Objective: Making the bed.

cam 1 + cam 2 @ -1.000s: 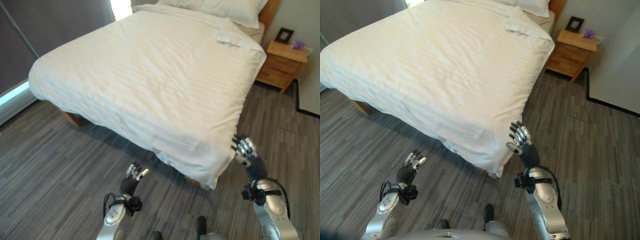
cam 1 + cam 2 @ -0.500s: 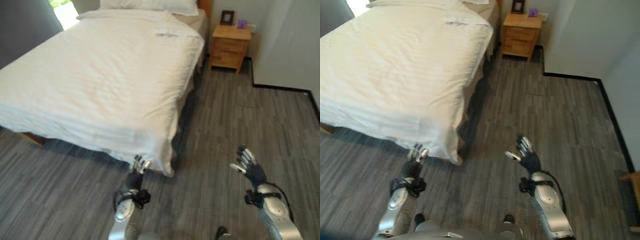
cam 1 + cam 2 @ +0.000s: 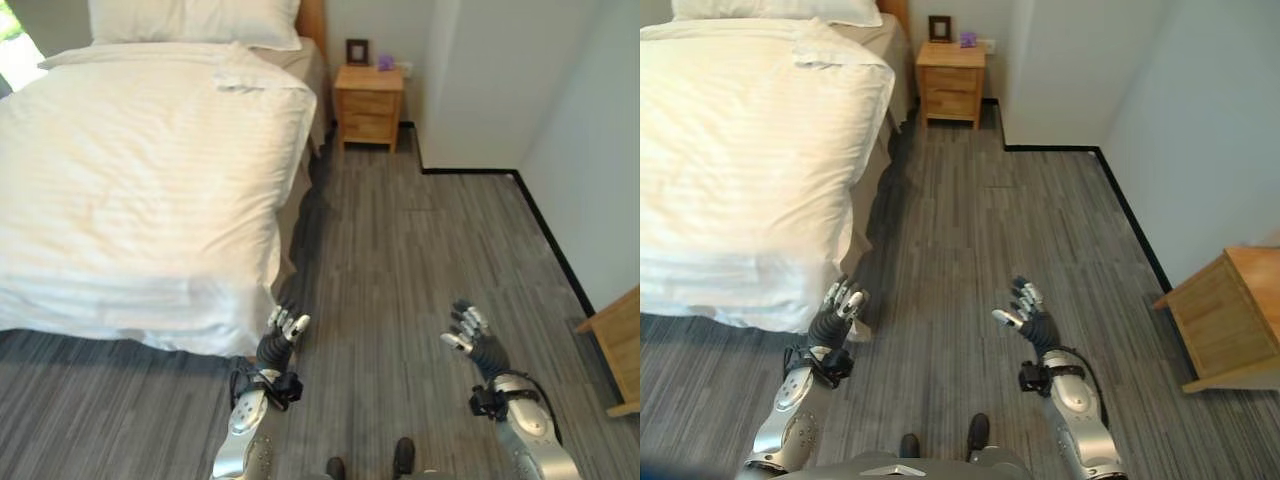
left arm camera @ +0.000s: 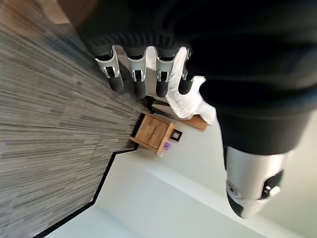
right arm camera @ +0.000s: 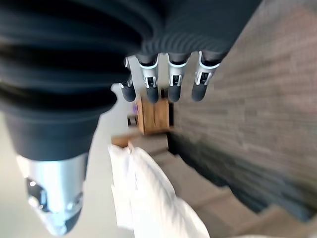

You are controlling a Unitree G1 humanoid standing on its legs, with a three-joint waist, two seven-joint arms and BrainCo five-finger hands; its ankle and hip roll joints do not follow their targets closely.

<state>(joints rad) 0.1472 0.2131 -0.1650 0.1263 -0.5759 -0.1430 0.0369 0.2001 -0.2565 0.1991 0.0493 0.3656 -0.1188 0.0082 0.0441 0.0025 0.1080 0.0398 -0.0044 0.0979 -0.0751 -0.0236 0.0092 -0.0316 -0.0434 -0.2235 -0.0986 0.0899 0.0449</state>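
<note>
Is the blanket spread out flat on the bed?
Mostly spread: the blanket covers the bed and hangs over its side, but one corner by the pillow is folded back.

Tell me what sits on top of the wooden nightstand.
On the nightstand stand a small dark picture frame and a small purple object; what the purple object is cannot be made out.

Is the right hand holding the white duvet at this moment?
No. The right hand is open over bare floor, well apart from the white duvet on the bed.
</note>
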